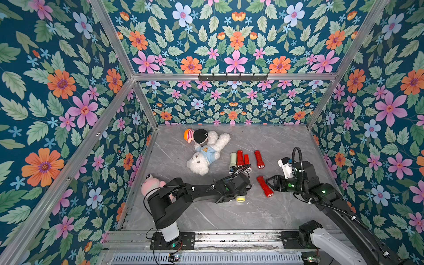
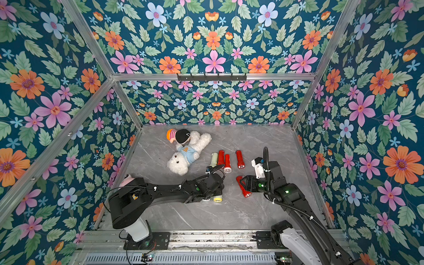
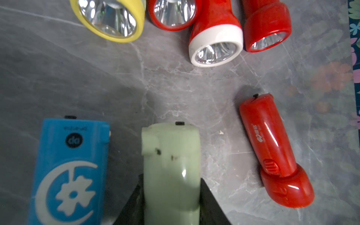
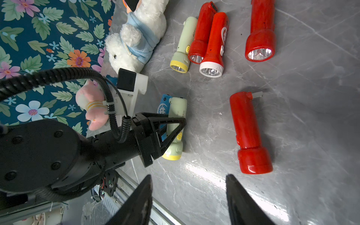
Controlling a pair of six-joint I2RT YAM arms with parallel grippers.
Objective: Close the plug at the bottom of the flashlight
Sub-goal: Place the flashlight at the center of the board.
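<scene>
A white teddy bear (image 1: 206,151), a pink plush toy (image 1: 150,184) and four more flashlights (image 4: 212,44) lay on the table (image 1: 229,213). The red flashlight (image 4: 246,124) lay right of centre, its plug (image 4: 257,94) sticking out. The right tool (image 4: 189,176) stood spread well above the table, gripping nothing. The left tool (image 3: 171,179) pinched a pale green flashlight (image 3: 171,152) next to a blue flashlight (image 3: 72,165).
</scene>
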